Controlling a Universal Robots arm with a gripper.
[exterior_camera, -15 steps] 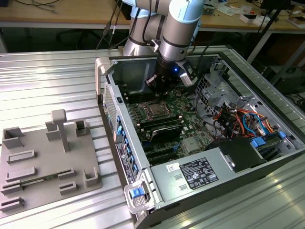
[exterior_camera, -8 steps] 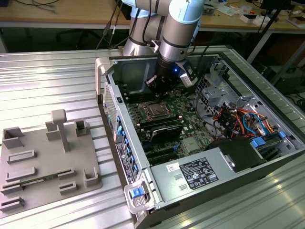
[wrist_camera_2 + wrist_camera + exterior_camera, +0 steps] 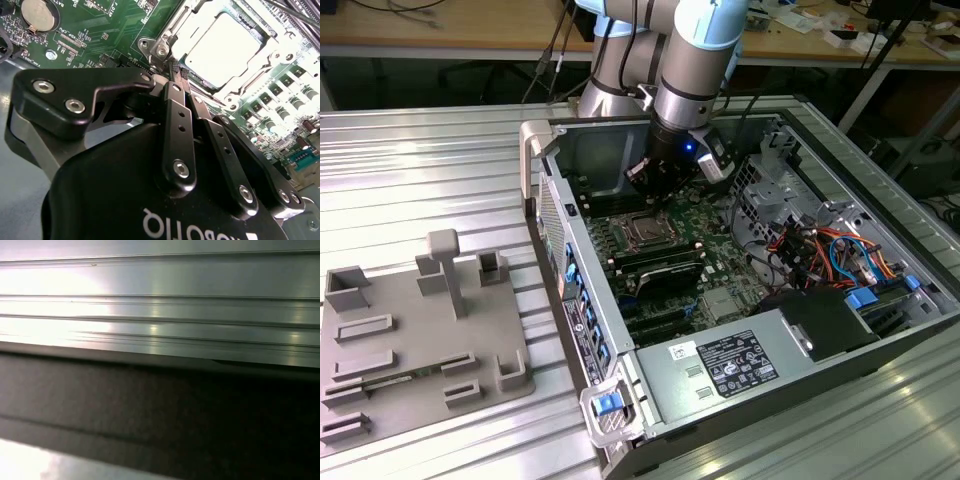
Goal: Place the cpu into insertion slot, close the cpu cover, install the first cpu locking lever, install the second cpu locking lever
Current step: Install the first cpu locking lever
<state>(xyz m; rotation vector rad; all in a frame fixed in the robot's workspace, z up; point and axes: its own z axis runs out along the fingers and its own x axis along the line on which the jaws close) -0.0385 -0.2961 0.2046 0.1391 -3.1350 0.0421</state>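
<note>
The cpu [image 3: 225, 47] lies flat in the insertion slot [image 3: 645, 232], its metal top glaring bright in the second wrist view. The silvery cpu cover [image 3: 262, 57] frames it and looks to lie down over it. My gripper [image 3: 175, 70] is shut, its two black fingers [image 3: 176, 120] pressed side by side with nothing visible between them. Their tips are at the socket's corner bracket [image 3: 152, 47], beside the cpu. In the exterior view my gripper [image 3: 655, 185] hangs inside the open computer case, just above the far side of the socket.
Black memory slots [image 3: 660, 265] lie in front of the socket. Coloured cables [image 3: 820, 250] and a power supply [image 3: 730, 365] fill the case at the exterior view's right. A grey fixture plate [image 3: 410, 340] sits on the ribbed metal table [image 3: 160, 305] at its left.
</note>
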